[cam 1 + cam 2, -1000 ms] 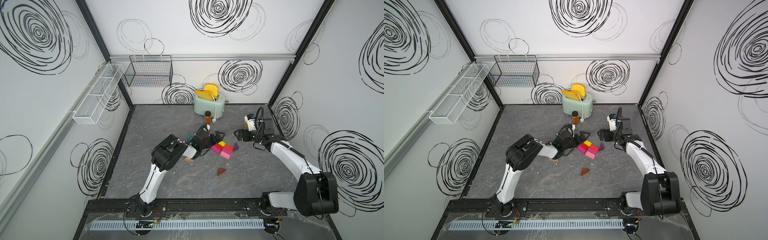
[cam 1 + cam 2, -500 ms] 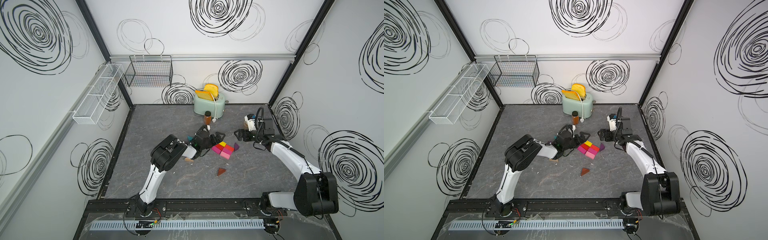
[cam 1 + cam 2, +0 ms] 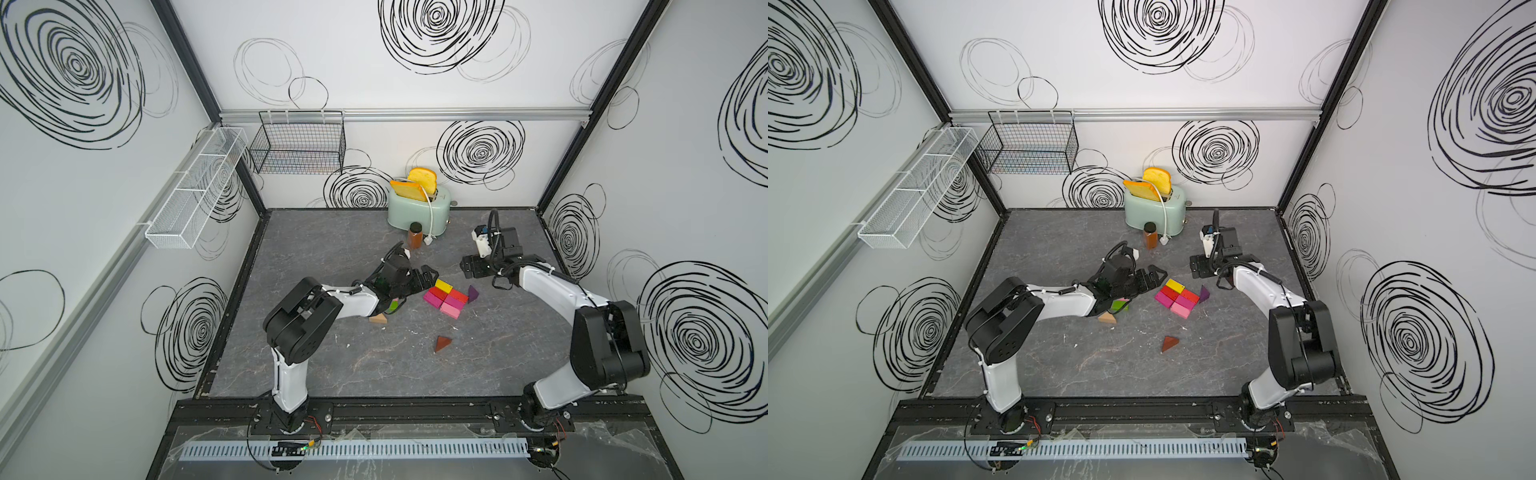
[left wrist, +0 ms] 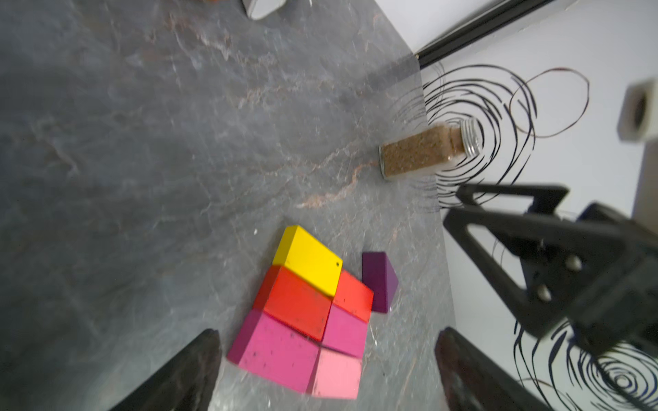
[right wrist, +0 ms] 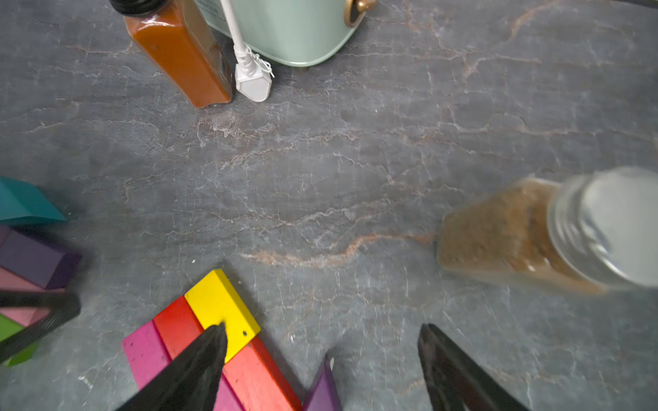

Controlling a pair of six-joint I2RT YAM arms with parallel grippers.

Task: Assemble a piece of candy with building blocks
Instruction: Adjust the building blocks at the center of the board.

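Left gripper (image 4: 327,334) gaping wide, gripping nothing; pink, red and yellow building blocks (image 4: 292,302) lying just ahead, between its fingers. Right gripper (image 5: 322,329) hanging wide open, empty; purple wedge (image 5: 322,391) sitting between its fingers.

Beyond the left pincer (image 3: 428,276), at the tabletop's (image 3: 332,249) far edge, a mint toaster (image 3: 419,210) holds two yellow toast slices (image 3: 417,185). An amber spice jar (image 3: 414,235) stands just beside its white plug (image 3: 429,240). Ahead of the right pincer (image 5: 322,327) stands a silver-capped tan spice jar (image 5: 505,242). A black wire basket (image 3: 299,145) and a white mesh rack (image 3: 195,195) hang on the walls, well apart from both.
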